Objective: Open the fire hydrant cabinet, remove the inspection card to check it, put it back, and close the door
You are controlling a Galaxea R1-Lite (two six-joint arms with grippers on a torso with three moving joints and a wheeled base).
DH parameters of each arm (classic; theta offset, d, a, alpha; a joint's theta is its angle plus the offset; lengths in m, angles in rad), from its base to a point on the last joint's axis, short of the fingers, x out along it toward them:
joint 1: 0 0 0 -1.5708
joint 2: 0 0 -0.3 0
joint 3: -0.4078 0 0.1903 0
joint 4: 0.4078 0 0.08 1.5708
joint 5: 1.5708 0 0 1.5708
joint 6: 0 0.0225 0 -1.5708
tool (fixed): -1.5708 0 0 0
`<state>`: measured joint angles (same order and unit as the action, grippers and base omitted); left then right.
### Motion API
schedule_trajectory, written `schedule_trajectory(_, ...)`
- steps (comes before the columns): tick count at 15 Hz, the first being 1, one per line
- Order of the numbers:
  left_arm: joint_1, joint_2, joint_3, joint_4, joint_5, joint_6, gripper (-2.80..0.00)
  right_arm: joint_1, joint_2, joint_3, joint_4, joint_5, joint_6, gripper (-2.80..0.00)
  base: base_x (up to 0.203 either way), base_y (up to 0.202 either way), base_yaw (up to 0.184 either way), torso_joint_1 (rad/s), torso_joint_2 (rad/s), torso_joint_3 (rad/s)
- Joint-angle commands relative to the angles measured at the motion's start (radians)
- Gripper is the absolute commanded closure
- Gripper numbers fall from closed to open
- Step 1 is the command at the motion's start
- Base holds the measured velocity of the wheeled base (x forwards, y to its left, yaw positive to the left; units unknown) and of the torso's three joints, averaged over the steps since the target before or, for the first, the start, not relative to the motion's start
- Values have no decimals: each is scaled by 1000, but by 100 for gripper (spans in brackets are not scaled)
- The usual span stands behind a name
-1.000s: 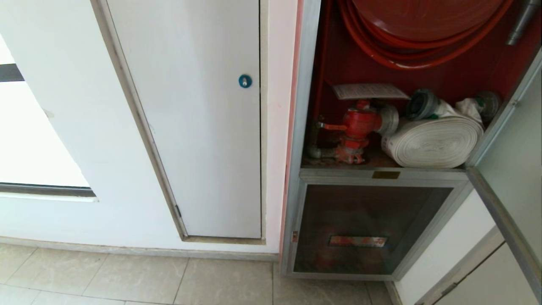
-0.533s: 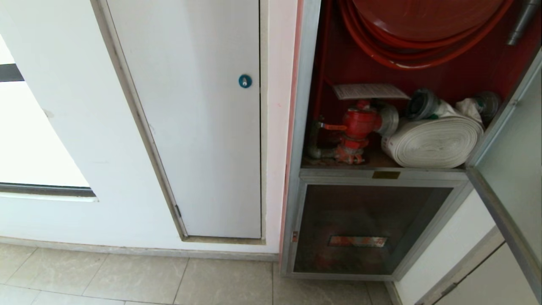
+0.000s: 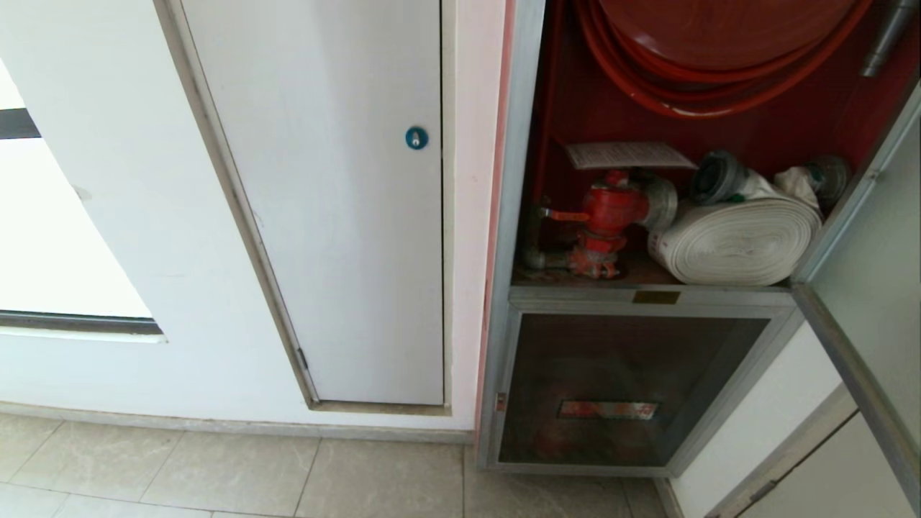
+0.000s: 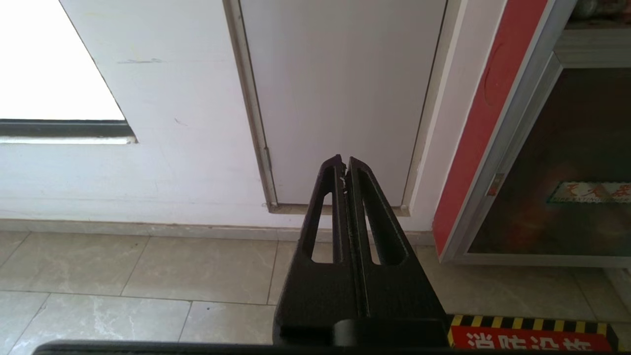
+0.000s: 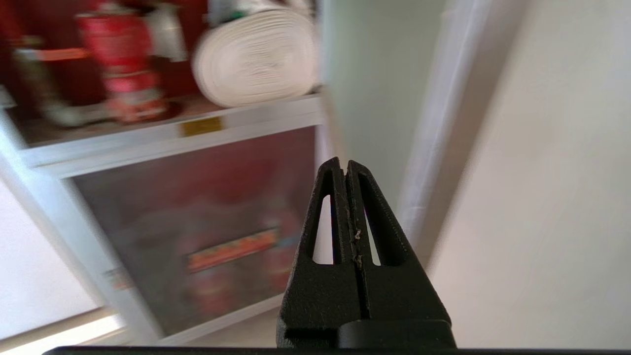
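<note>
The fire hydrant cabinet (image 3: pixel 514 216) stands open, showing its red interior, hose reel (image 3: pixel 719 43), red valve (image 3: pixel 608 212) and white rolled hose (image 3: pixel 734 241). The inspection card (image 3: pixel 629 155) lies flat on top of the valve. The door (image 3: pixel 870 288) is swung out to the right. Neither gripper shows in the head view. My right gripper (image 5: pixel 344 165) is shut and empty, low beside the door (image 5: pixel 374 74), with the valve (image 5: pixel 121 64) and hose (image 5: pixel 256 56) higher up. My left gripper (image 4: pixel 344 162) is shut and empty, pointing at the white panel near the floor.
A white panel with a blue round lock (image 3: pixel 416 137) fills the wall left of the cabinet. Below the shelf sit a brass plate (image 3: pixel 655 296) and the lower glass panel (image 3: pixel 619 388). Beige floor tiles (image 3: pixel 216 467) run along the wall, with a striped red marking (image 4: pixel 532 335).
</note>
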<state>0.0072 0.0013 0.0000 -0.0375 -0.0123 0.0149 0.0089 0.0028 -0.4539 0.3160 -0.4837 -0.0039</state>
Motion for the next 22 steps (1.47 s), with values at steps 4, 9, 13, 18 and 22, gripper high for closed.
schedule_trajectory(4, 0, 0, 14, -1, 0, 0, 0, 2, 11, -62, 96, -19, -50, 0, 0, 0, 0, 0, 0, 0)
schedule_trajectory(9, 0, 0, 14, -1, 0, 0, 0, 2, 36, -141, 202, -185, -53, 0, 0, 0, 0, 0, 0, 0)
schedule_trajectory(13, 0, 0, 14, -1, 0, 0, 0, 2, 37, -163, 212, -339, -53, 0, 0, 0, 0, 0, 0, 0)
schedule_trajectory(18, 0, 0, 14, -1, 0, 0, 0, 0, 41, -184, 212, -447, -70, 0, 0, 0, 0, 0, 0, 0)
schedule_trajectory(22, 0, 0, 14, -1, 0, 0, 0, 2, 83, -201, 181, -441, -70, 0, 0, 0, 0, 0, 0, 0)
